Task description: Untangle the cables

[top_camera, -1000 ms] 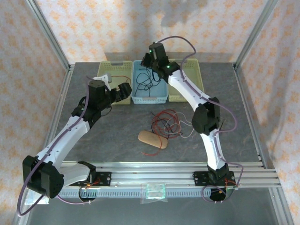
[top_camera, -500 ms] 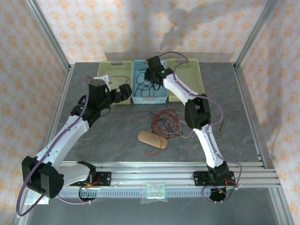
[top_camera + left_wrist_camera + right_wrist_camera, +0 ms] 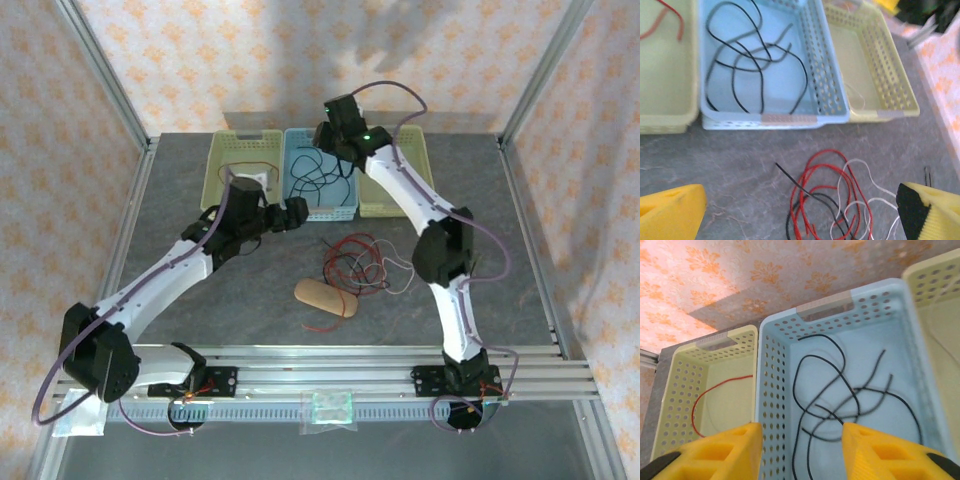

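The tangle of red, black and white cables (image 3: 825, 200) lay on the table (image 3: 715, 160) just before three baskets, so the task looked part done. Black loops (image 3: 761, 55), too overlapped to count, lay in the blue basket (image 3: 790, 119), one red cable (image 3: 694, 410) in the left yellow basket (image 3: 677, 390), and perhaps a pale strand in the right yellow basket (image 3: 890, 75). The left gripper (image 3: 800, 212) hung by the front edge of the blue basket, jaws wide and empty; the right gripper (image 3: 801, 429) hovered over the blue basket, fingers apart, holding nothing.

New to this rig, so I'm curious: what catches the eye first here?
A loose tangle of red, black and white cables lies in the middle, beside a tan pad. Behind it, the blue basket holds black cables, with the right claw open above it.
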You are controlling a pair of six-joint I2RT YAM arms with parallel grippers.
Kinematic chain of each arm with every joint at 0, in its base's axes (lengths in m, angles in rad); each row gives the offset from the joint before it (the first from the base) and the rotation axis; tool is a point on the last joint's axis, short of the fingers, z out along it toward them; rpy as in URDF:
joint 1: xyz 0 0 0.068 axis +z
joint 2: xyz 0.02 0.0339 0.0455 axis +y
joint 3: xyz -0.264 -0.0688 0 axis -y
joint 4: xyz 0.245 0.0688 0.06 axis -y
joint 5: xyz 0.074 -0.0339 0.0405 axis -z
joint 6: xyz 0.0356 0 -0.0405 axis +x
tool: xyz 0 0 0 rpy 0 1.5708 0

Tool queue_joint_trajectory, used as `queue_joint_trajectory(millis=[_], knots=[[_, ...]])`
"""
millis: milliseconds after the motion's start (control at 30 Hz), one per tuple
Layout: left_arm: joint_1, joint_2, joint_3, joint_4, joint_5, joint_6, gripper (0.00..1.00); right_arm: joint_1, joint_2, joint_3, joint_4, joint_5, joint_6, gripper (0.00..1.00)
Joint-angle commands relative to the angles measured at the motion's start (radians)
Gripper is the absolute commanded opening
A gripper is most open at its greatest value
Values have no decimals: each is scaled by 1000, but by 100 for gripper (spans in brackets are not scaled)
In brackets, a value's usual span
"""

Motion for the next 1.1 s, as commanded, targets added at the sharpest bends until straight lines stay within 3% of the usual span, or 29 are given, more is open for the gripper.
queue_joint_trajectory(millis=[0, 300, 633, 833, 1067], knots=[[-56, 36, 51, 72, -11, 33, 97, -1, -183, -167, -10, 61, -27, 44], [-211, 204, 89, 151, 23, 40, 97, -33, -590, -744, 43, 78, 36, 41], [-396, 447, 220, 201, 32, 26, 95, -181, -949, -1218, -5, -58, 178, 40], [-461, 527, 250, 244, 27, 40, 95, -210, -1042, -1382, 11, -82, 279, 52], [-495, 579, 253, 264, -10, 83, 94, -268, -1012, -1469, 81, -144, 269, 54]])
